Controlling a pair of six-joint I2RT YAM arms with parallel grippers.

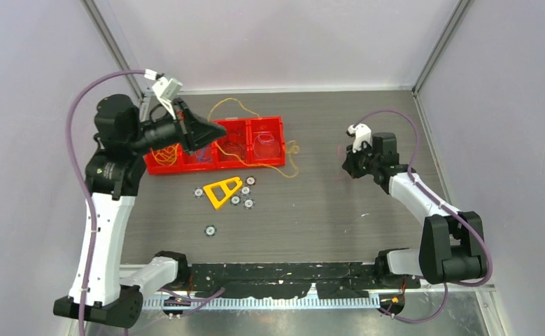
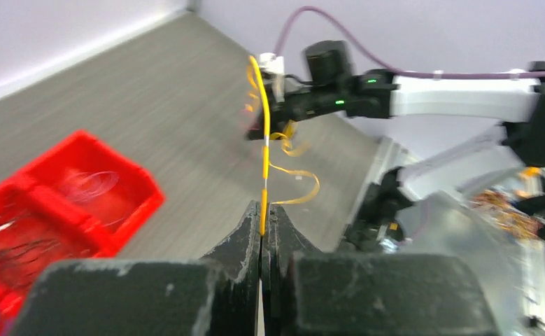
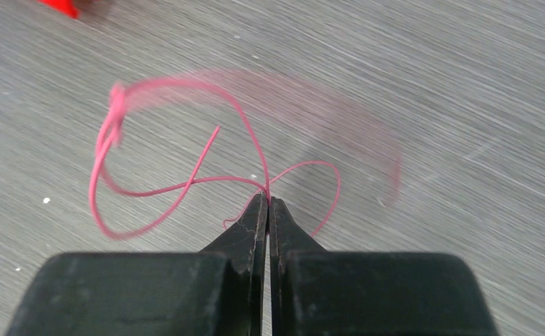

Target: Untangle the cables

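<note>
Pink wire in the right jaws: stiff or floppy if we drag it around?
Probably springy rather than limp: the pink wire holds open loops out from the shut right jaws. Likely very light and whippy; its far loop is motion-blurred. It may slip, since only the jaw tips pinch a few thin strands.

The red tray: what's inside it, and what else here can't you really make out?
- Top view: the left gripper covers part of the red tray, hiding what the compartments beneath hold.
- Left wrist view: the tray is blurred; the yellow cable disappears at its lower end inside the shut left gripper.
- Right wrist view: the pink cable has its far loop smeared by motion.
- Top view: the small round parts are too small to identify.
</note>
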